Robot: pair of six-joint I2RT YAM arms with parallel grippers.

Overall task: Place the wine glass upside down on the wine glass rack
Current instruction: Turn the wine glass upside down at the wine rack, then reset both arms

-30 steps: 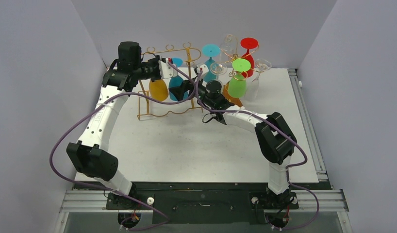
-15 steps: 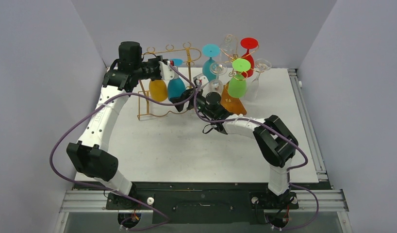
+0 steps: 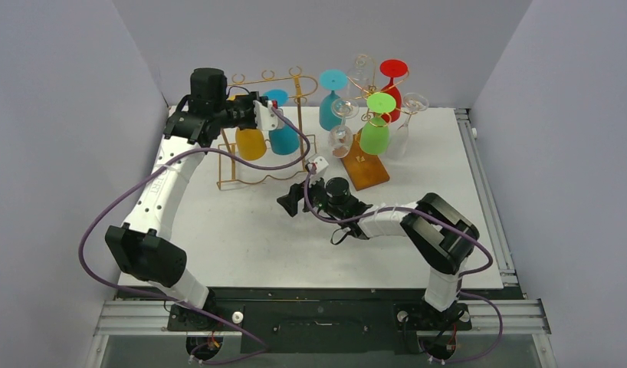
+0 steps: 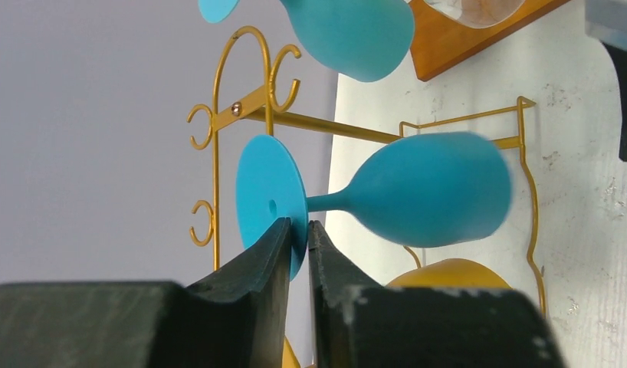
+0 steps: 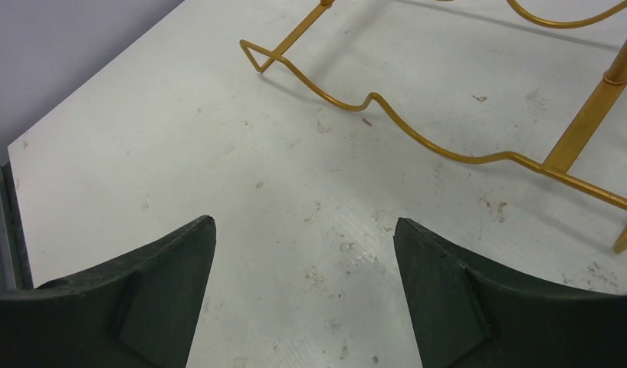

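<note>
My left gripper (image 3: 267, 115) is shut on the round foot (image 4: 268, 203) of a blue wine glass (image 3: 283, 139). It holds the glass foot-up at the gold wire rack (image 3: 253, 80), next to a yellow glass (image 3: 251, 142) hanging there. In the left wrist view the blue bowl (image 4: 433, 192) lies by the rack's rail (image 4: 326, 121), and my gripper (image 4: 297, 230) pinches the foot's edge. Whether the foot rests in a rack slot I cannot tell. My right gripper (image 3: 291, 201) is open and empty, low over the table in front of the rack. Its wrist view shows my gripper (image 5: 304, 230) over bare table near the rack's base wire (image 5: 418, 138).
A second rack on a wooden base (image 3: 366, 169) stands at the back middle, holding a teal glass (image 3: 332, 100), a green glass (image 3: 375, 130), a red glass (image 3: 392, 84) and clear glasses. Grey walls close in the left, back and right sides.
My right gripper has left the blue glass's bowl and drawn back toward the near side, down to the table. My left gripper still holds the glass at the rack.
</note>
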